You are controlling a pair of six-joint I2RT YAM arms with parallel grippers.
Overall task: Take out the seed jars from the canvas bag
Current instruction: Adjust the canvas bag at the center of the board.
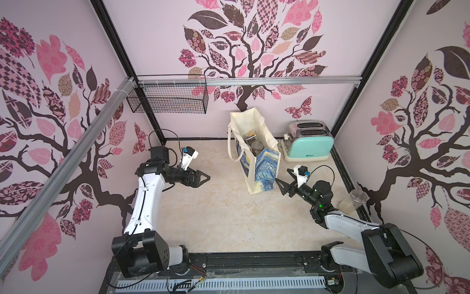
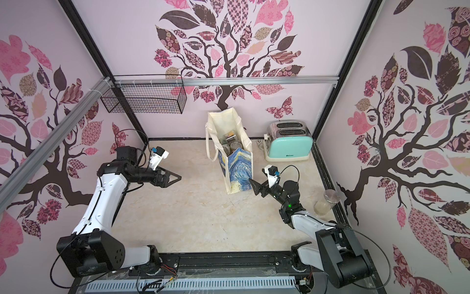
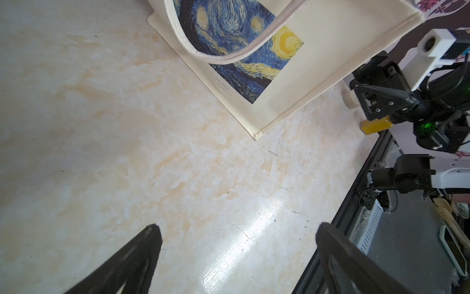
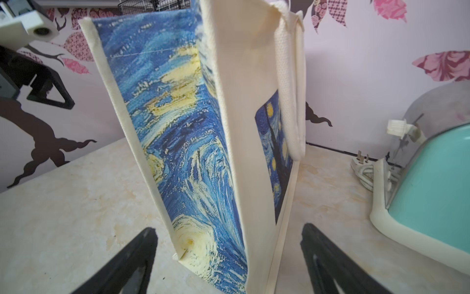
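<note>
Seed jars (image 1: 256, 147) (image 2: 235, 146) lie inside the canvas bag (image 1: 264, 173) (image 2: 240, 173), visible through its open mouth in both top views; only a few clear lids show, and how many lie deeper cannot be told. The bag stands upright on the surface (image 1: 221, 216) towards the back wall, one strap (image 1: 232, 142) drooping down its outer side. The right end effector (image 1: 282, 174) (image 4: 229, 229) is spread wide and holds nothing. It is held well above the surface at the bag's near narrow end, and in the right wrist view its two fingers (image 4: 142, 254) stand apart with that printed end of the bag (image 4: 178, 127) rising between them. Whether either finger touches the cloth cannot be told. The left end effector (image 1: 207, 177) (image 3: 239, 234) is also spread wide and holds nothing. It hangs above bare surface, well apart from the bag (image 3: 318, 63) and pointing towards it. A broad open stretch of surface lies between the two arms and in front of the bag. Room is tighter on the right: a mint toaster (image 1: 309, 146) stands just beside the bag against the back wall, with its plug and cord lying in the gap, and a tall clear cup (image 1: 352, 201) stands near the surface's right edge behind the right arm. A wire basket (image 1: 170, 98) hangs on the back wall, above the left arm's side.
</note>
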